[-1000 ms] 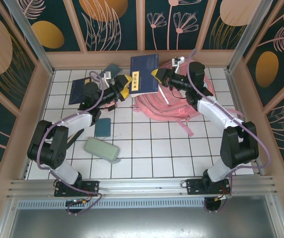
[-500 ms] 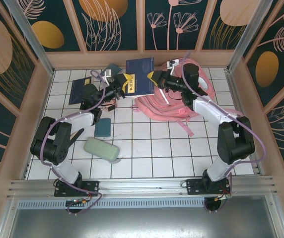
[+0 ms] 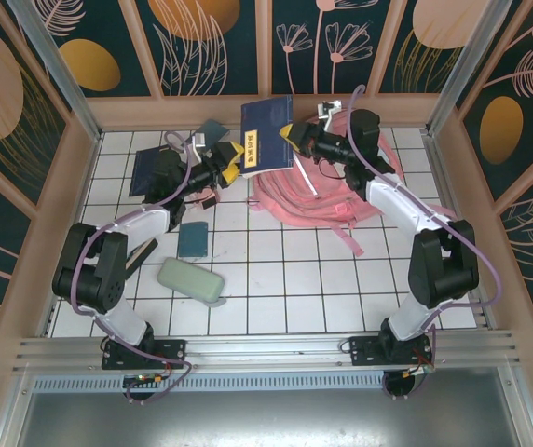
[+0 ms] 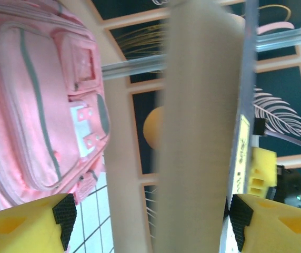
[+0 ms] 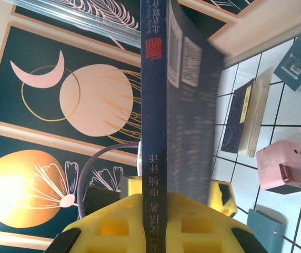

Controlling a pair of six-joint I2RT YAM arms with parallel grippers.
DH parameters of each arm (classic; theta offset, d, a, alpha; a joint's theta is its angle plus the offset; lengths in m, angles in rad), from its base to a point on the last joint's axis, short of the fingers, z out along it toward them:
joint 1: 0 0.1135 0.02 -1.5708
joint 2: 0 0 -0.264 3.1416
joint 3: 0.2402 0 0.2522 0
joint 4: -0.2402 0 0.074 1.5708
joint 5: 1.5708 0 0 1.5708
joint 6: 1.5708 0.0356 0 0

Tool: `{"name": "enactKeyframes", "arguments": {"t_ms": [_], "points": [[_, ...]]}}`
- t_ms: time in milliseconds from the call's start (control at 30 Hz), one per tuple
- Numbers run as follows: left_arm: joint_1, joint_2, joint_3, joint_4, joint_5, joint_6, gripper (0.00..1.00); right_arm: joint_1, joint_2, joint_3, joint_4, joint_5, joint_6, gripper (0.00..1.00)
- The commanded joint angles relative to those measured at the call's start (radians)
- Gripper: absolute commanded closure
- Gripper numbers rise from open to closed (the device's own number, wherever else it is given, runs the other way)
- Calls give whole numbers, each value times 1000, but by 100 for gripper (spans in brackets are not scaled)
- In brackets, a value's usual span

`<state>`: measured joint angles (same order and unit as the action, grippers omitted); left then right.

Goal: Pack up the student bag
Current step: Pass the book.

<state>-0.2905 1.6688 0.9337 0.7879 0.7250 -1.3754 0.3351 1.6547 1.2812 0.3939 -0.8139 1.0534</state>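
Book: The blue book (image 3: 266,140) is hanging on edge in the air over the back of the bench (image 3: 276,270), between the two arms and just beside the upper left of the bag.

Right pincer: The right pincer (image 3: 293,140) is clamping the book at its spine. In the right wrist view the yellow fingers (image 5: 113,226) are pressing on both sides of the printed spine (image 5: 154,105), so this arm is probably carrying the weight.

Left pincer: The left pincer (image 3: 232,160) is straddling the book's page edge (image 4: 198,132) with its jaws apart. One black pad (image 4: 63,216) is standing clear of the paper, with tiles showing in the gap. The other pad is sitting close against the cover, though contact cannot be told. It seems to be steadying or guiding the book, not gripping it.

Student bag: The student bag (image 3: 318,191) is lying on the bench at the back right, beneath the right arm, with its straps trailing toward the near side. Its front pockets (image 4: 34,105) are facing the left wrist camera. Whether its opening is unzipped cannot be told.

Reason for the pose: Holding the book thin-edge-on is likely preparing it to slide into a narrow opening.

Waiting items: A green pouch (image 3: 192,279), a teal notebook (image 3: 193,240) and a dark book (image 3: 145,172) are lying left of the bag, well apart from it.

Risk: With only one firm grip, the book could be pivoting about its spine.
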Motion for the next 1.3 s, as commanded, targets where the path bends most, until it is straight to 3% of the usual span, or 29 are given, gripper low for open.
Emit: {"name": "enactKeyframes", "arguments": {"t_ms": [0, 300, 467, 600, 733, 867, 1000, 1167, 1267], "points": [[2, -10, 25, 16, 11, 22, 22, 9, 1, 28, 73, -40, 13, 100], [1, 39, 3, 428, 39, -257, 20, 35, 39, 13, 132, -45, 52, 100], [1, 68, 6, 532, 41, -332, 23, 33, 41, -2, 135, -42, 50, 100], [1, 72, 4, 521, 47, -323, 24, 32, 41, -1, 132, -42, 49, 100], [1, 74, 10, 527, 53, -323, 35, 32, 46, 11, 96, -43, 27, 100], [1, 63, 18, 518, 64, -310, 54, 33, 59, 20, 53, -54, -10, 100], [3, 51, 8, 446, 57, -256, 83, 32, 74, 29, 28, -79, -32, 100], [3, 14, 9, 387, 57, -215, 100, 29, 71, 49, -74, -63, -114, 100], [8, 5, 11, 354, 55, -194, 100, 19, 70, 74, -172, -26, -180, 77]]}}
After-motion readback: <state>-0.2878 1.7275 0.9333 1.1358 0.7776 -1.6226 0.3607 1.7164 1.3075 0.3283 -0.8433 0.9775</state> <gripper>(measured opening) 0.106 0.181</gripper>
